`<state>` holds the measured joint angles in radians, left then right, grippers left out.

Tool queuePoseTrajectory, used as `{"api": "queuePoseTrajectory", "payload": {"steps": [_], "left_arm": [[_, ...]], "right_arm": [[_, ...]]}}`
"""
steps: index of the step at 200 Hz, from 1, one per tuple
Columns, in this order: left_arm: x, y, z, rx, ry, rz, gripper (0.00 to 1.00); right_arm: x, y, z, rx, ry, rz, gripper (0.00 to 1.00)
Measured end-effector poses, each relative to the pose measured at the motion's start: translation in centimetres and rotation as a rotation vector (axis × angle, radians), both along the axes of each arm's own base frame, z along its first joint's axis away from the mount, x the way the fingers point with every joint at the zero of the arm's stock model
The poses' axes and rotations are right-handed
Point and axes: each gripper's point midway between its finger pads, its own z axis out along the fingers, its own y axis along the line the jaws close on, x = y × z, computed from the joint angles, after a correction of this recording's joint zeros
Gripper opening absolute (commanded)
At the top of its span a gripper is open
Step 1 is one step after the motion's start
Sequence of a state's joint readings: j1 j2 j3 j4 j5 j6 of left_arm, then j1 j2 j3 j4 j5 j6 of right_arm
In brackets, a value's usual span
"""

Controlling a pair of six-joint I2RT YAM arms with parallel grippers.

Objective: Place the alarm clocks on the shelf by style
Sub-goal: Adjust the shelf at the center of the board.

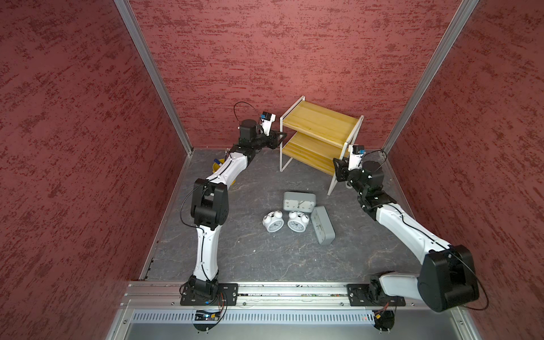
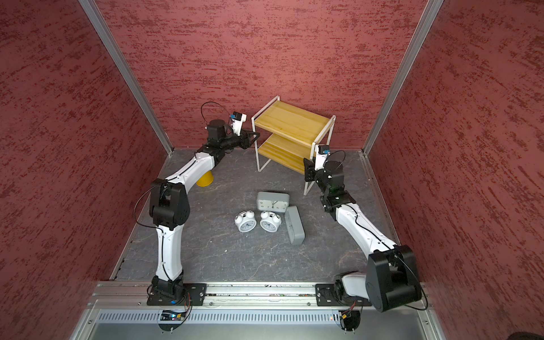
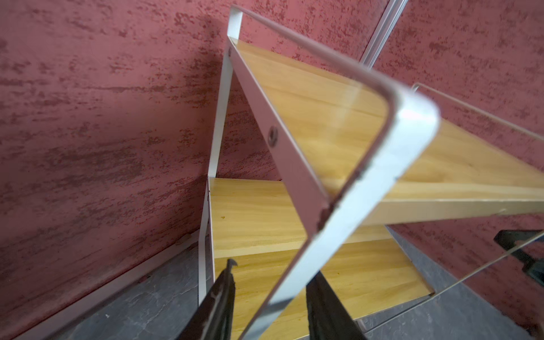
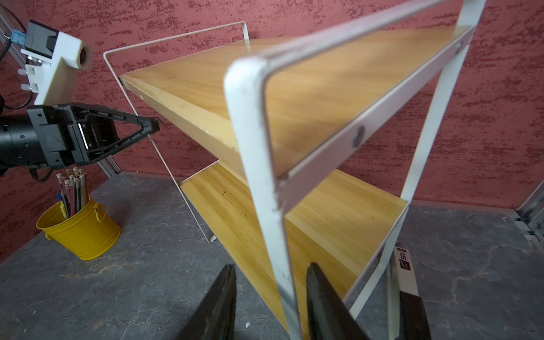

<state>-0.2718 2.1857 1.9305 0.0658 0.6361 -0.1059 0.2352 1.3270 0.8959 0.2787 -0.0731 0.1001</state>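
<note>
Shelf (image 1: 321,120), two wooden boards in a white frame: stands at the back of the desk (image 1: 250,250), both boards bare, set askew to the rear wall. Left gripper (image 3: 275,269): spread astride the shelf's front frame strip on its own side, with wood showing between one finger (image 3: 223,294) and the strip. In the top views the fingertips are too small to read (image 2: 257,135). Right gripper (image 4: 270,266): likewise parted around the opposite front strip, a gap on one side and the other finger (image 4: 323,294) close against the metal. Contact there cannot be told. Grey clock (image 1: 299,201), dial showing, second grey clock (image 1: 323,225), seen mostly edge-on, white twin-bell clock (image 1: 273,222) and second white twin-bell clock (image 1: 298,220): clustered mid-desk in front of the shelf, well apart from both grippers, appearing only in the top views. Yellow bucket (image 4: 79,232): its pencils (image 4: 72,188) are plain in the right wrist view, but it is largely covered by the left arm in a top view (image 1: 217,167). White strip (image 4: 404,262) with a dark label, beside the shelf leg: cut off, unidentifiable.
</note>
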Motion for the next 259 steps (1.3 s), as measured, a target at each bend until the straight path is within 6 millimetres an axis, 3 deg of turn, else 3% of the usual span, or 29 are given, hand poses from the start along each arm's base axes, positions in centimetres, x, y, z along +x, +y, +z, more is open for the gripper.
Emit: {"api": "queuePoseTrajectory", "payload": {"steps": [34,71,112,259], "left_arm": [[0.1,-0.1,-0.3,0.031,-0.034,-0.013,0.13],[0.0,0.0,-0.4,0.069,-0.082,-0.028,0.04],[-0.8,0.6,-0.5,0.077,-0.092,-0.005,0.03],[-9.4,6.9,-1.0,0.131,0.005,0.189,0.03]], "right_arm": [[0.4,-0.1,0.0,-0.002,0.000,-0.015,0.22],[0.6,-0.4,0.0,-0.008,-0.005,-0.036,0.12],[0.7,-0.3,-0.1,-0.055,-0.022,-0.022,0.05],[0.8,3.1,0.0,-0.068,-0.074,0.216,0.03]]}}
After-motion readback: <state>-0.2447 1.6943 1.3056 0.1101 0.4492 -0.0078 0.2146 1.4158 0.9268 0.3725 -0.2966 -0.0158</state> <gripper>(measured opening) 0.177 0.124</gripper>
